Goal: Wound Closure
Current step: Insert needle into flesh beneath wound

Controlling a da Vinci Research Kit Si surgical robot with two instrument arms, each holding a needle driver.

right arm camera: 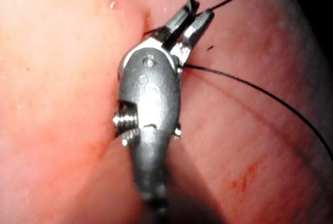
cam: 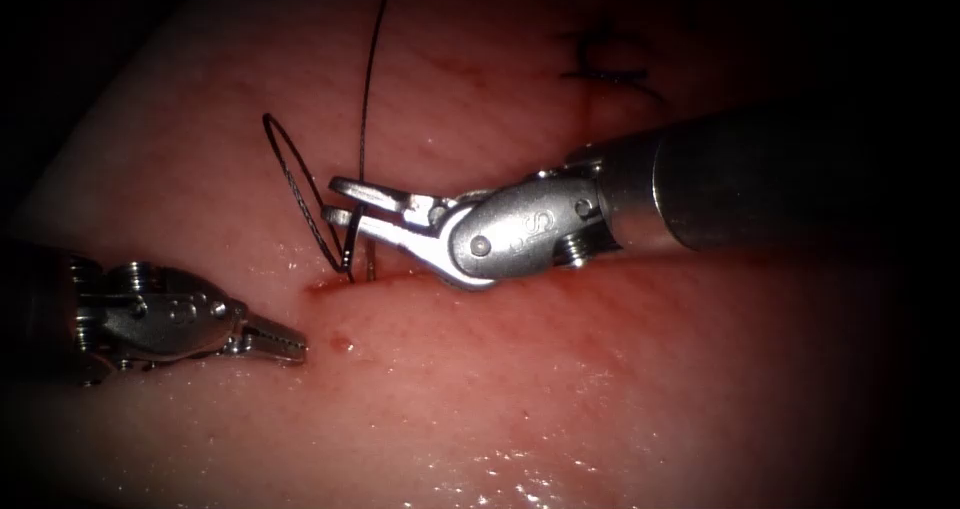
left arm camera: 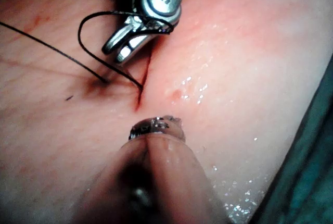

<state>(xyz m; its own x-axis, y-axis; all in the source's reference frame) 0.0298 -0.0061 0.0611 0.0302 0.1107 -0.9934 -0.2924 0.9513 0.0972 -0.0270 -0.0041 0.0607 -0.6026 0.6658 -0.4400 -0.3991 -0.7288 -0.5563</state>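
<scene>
- Endoscope view, thread (cam: 365,99): one dark strand ran down from the top edge to the left end of the cut (cam: 340,283), with a narrow loop (cam: 295,184) standing just left of it; both met the tissue (cam: 600,369) at that end.
- Needle: I could not make it out.
- Cut: a short, shallow, red-edged line running under my right tool; a small spot of red fluid (cam: 345,346) lay just below its left end.
- My right tool (cam: 345,199): it came in from the right and hung over the cut, jaws slightly parted with the thread passing between them; I could not tell whether they gripped it. The right wrist view showed the same jaws (right arm camera: 190,21) apart, thread crossing at the tips.
- My left tool (cam: 285,341): it sat low on the left, below the cut's end, apart from the thread, jaws closed and holding nothing.
- Earlier stitches (cam: 610,64): dark knots farther up the tissue, well apart from both tools.
</scene>
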